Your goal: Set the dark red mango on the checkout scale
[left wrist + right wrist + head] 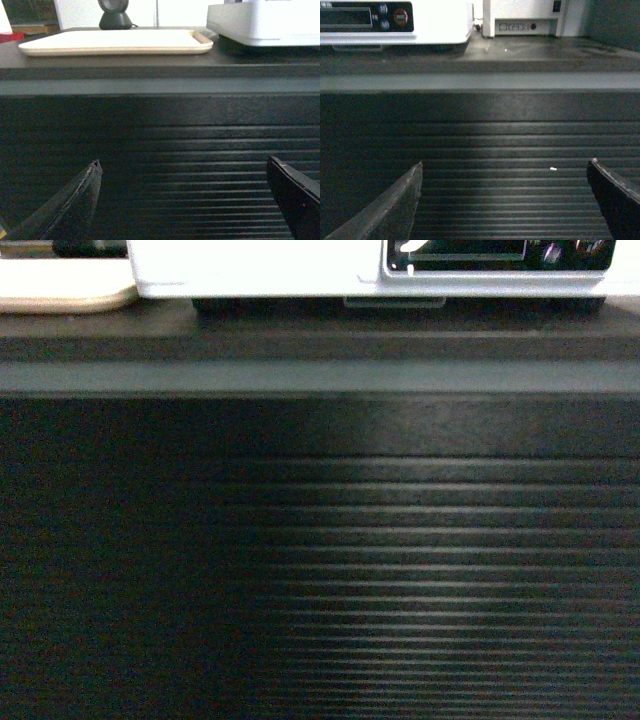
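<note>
both the left end effector [182, 200] and right end effector [504, 200] hung wide and empty before the desk [320, 540], the scale [260, 268] sat on top, and with no dark red mango visible, the robot risked reaching blindly.

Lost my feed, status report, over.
Both end effectors, left and right, open, empty. Mango not in view. Scale on checkout, nothing seen on it.

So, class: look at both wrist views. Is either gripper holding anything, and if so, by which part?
Nothing is held. The left gripper and right gripper are both open, with only the ribbed checkout front showing between their fingers. No mango is in view.
</note>
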Controlling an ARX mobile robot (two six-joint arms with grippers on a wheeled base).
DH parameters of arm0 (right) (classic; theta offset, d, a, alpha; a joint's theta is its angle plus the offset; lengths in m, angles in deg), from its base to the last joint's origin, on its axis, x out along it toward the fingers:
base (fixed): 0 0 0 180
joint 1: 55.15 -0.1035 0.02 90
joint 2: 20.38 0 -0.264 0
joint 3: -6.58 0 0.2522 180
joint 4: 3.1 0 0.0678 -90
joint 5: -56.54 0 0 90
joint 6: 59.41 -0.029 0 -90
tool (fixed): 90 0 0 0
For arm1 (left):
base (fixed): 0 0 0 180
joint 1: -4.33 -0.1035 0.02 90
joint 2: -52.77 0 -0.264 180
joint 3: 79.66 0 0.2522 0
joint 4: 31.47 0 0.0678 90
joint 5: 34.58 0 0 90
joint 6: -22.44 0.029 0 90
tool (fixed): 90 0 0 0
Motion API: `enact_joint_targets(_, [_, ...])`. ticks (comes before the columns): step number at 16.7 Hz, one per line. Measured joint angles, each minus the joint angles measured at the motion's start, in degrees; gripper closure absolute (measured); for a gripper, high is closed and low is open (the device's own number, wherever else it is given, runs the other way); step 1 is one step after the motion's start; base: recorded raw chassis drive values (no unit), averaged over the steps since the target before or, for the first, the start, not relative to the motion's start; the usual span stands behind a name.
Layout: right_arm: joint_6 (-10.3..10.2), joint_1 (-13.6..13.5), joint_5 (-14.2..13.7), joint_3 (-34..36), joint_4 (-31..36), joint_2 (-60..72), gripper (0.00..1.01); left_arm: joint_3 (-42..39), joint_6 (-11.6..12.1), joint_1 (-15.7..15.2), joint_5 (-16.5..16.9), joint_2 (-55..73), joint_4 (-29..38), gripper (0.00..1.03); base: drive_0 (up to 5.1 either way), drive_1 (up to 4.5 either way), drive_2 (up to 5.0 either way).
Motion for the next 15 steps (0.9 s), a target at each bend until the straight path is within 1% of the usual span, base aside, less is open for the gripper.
enact_joint_targets(15, [0.0, 0.0, 0.0, 0.0, 0.0, 0.0, 0.03, 0.0, 0.0, 0.0, 0.0, 0.0, 0.0, 0.05, 0.0, 0.00, 0.0])
